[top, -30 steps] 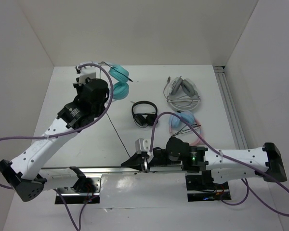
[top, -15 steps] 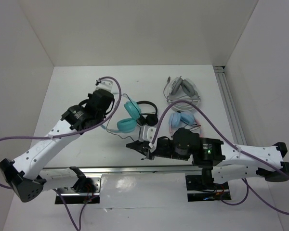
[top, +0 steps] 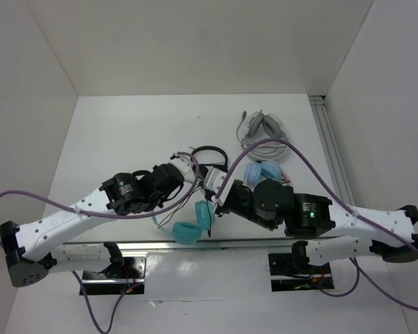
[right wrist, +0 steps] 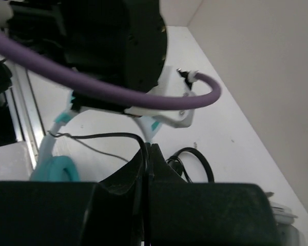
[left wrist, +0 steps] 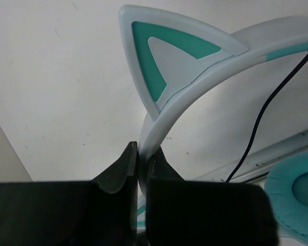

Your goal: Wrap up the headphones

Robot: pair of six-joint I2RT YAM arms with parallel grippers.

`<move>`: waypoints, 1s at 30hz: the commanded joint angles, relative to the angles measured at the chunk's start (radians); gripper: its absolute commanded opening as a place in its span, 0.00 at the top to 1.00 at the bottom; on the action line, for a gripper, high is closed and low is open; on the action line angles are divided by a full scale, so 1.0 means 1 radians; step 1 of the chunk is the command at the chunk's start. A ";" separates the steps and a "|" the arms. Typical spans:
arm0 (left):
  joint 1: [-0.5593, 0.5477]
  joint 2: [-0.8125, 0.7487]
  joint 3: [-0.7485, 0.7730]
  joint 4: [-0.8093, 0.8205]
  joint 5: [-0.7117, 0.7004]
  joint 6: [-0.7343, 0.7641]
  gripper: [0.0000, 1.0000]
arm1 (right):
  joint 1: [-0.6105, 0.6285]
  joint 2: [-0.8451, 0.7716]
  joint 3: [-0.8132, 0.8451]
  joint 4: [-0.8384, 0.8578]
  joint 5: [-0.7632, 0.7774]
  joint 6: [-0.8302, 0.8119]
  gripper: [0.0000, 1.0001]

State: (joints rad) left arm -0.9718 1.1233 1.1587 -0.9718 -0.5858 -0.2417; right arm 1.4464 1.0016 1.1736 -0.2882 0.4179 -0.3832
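Observation:
The headphones [top: 195, 224], with teal ear cups and a white headband, hang near the table's front middle. In the left wrist view, my left gripper [left wrist: 142, 154] is shut on the white headband just below a teal-outlined cat ear [left wrist: 164, 66]. One teal cup [left wrist: 297, 200] shows at the lower right of that view. The thin black cable [right wrist: 108, 136] runs into my right gripper [right wrist: 149, 149], which is shut on it. From above, the left gripper [top: 192, 179] and right gripper [top: 207, 198] sit close together over the cups.
A small black pair [top: 210, 153] lies just behind the grippers, partly hidden. A pink-banded pair with light-blue cups [top: 263, 170] and a grey-white pair [top: 263, 132] lie at the back right. An aluminium rail [top: 332, 153] lines the right edge, another rail [top: 146, 245] the front.
My left arm has carried the headphones from farther back and left to the front middle. My right gripper has risen to meet it and closed on the cable.

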 commanded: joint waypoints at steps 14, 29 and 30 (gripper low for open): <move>-0.056 -0.111 0.203 -0.142 0.219 -0.042 1.00 | -0.251 -0.035 -0.101 0.217 0.176 -0.134 1.00; -0.056 -0.229 0.403 -0.113 0.333 -0.044 1.00 | -0.465 0.025 -0.183 0.300 -0.143 0.010 0.98; -0.056 -0.229 0.423 -0.102 0.305 -0.062 1.00 | -0.465 0.025 -0.199 0.340 -0.183 0.026 0.97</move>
State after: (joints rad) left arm -1.0252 0.9306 1.4933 -1.1519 -0.2859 -0.2432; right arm 0.9955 1.0271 1.0088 -0.0662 0.3538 -0.4194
